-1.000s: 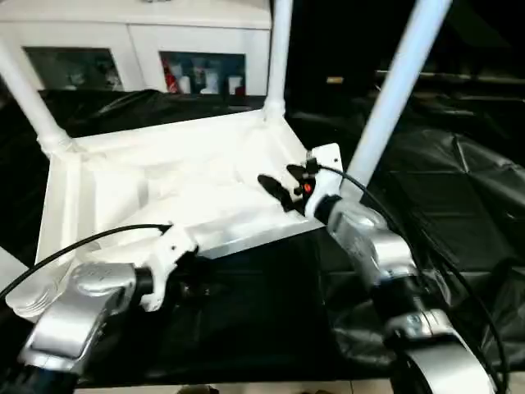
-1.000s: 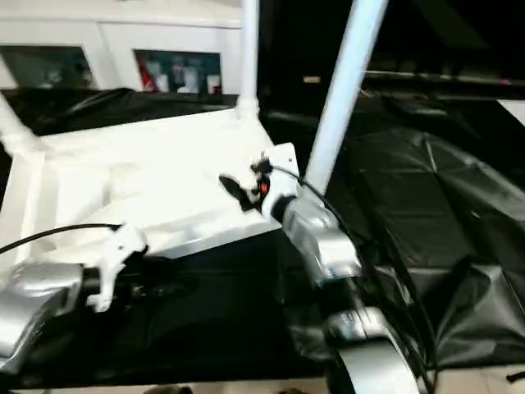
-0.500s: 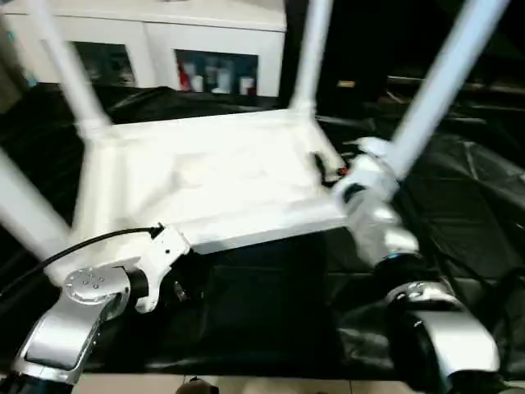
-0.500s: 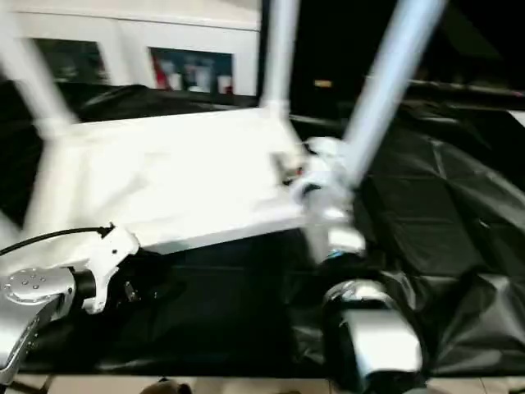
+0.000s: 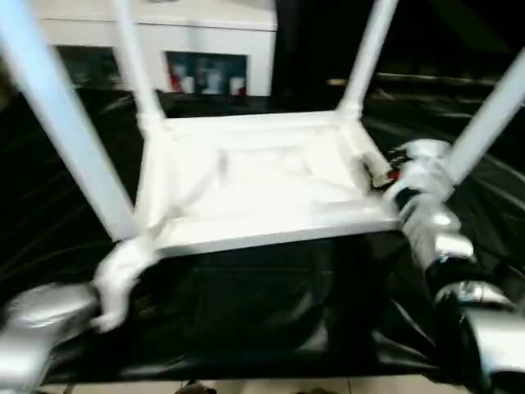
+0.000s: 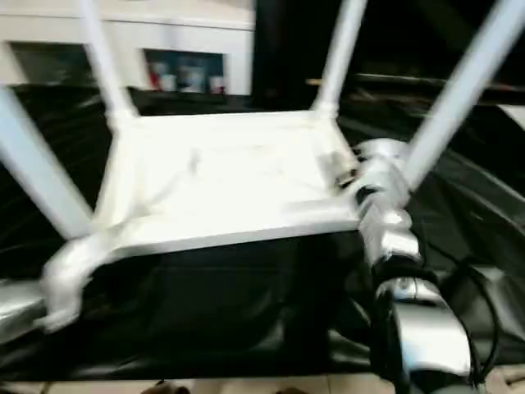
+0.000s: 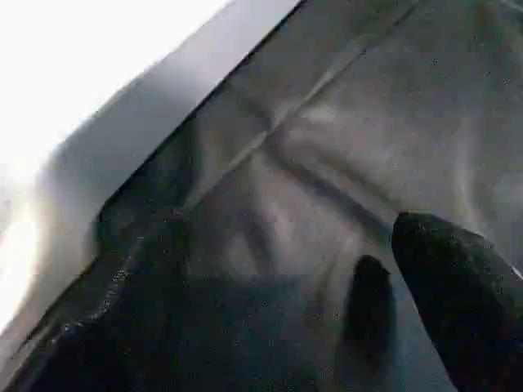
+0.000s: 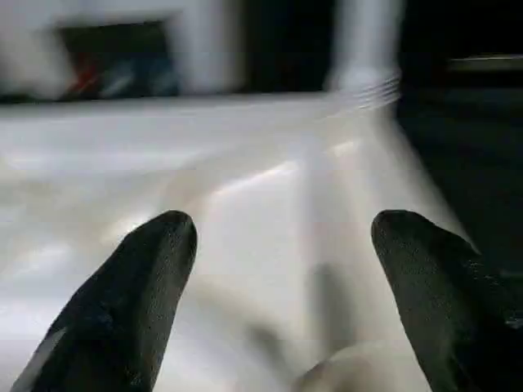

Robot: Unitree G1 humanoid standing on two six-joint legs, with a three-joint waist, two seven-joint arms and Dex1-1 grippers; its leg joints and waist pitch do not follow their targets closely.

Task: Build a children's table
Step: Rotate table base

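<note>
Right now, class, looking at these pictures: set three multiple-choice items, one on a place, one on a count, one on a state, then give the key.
1. What does the tabletop lie on?
A. the black-covered work table
B. the floor
C. the white cabinet

2. How many legs stand up from it?
A. two
B. three
C. four

3. How are the right gripper's fingers?
A. pressed together
B. spread apart, nothing between them
C. clamped on a leg

Key: 1 A, black sheeting shows around and under it. 2 C, one tube rises at each corner. 3 B, the right wrist view shows a wide gap over the white top.
</note>
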